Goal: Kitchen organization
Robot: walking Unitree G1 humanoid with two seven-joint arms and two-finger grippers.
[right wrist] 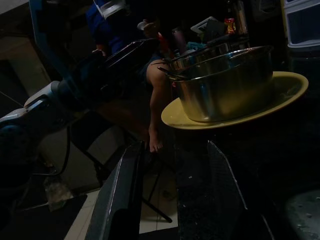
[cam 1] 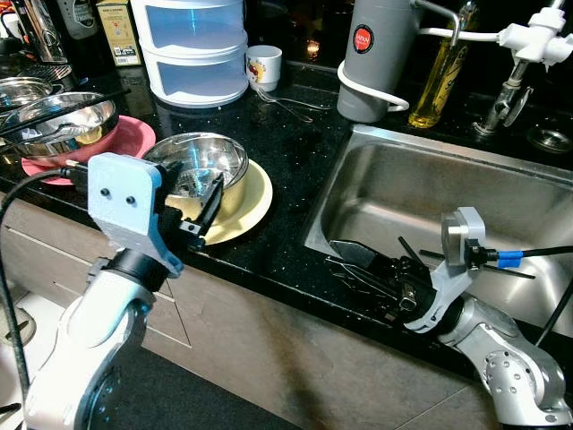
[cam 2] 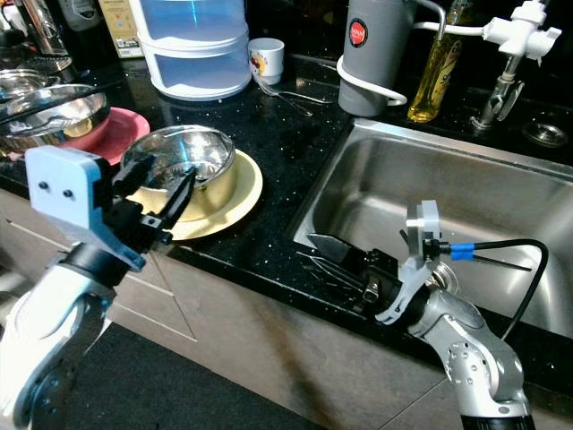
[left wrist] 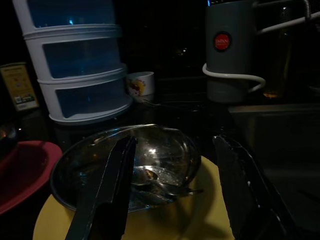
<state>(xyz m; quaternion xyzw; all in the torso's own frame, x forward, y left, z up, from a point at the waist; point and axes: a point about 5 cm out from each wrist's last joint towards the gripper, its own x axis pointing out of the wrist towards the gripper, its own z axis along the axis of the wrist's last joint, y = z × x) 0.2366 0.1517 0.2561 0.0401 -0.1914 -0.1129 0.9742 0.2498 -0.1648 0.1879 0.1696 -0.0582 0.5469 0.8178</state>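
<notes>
On the far left of the black bench [cam 1: 286, 143] sat a pink plate [cam 1: 134, 136] carrying a steel bowl [cam 1: 63, 116]; behind it stood a white stack of drawers [cam 1: 192, 45] with a small cup [cam 1: 264, 64] beside it. The left claw [cam 1: 210, 208] hovered with its fingers spread wide and empty, just at the near rim of a second steel bowl [cam 1: 199, 161] that rested on a yellow plate [cam 1: 246, 202] and held what looked like spoons [left wrist: 150, 177]. Further along stood a grey jug [cam 1: 376, 54] and a bottle of oil [cam 1: 440, 76] behind the sink [cam 1: 394, 184], with the tap [cam 1: 528, 40] at the far right. The right claw [cam 1: 363, 267] lay low at the sink's near edge, its fingers apart and holding nothing, pointing back toward the yellow plate.

The risk appeared to lie with the left claw; one finger seemed to be over the bowl's rim, and closing on the thin, slippery steel could tip the bowl or slide it across the plate, spilling the spoons; since the plate sat near the front of the bench, a push could nudge it toward the floor.
</notes>
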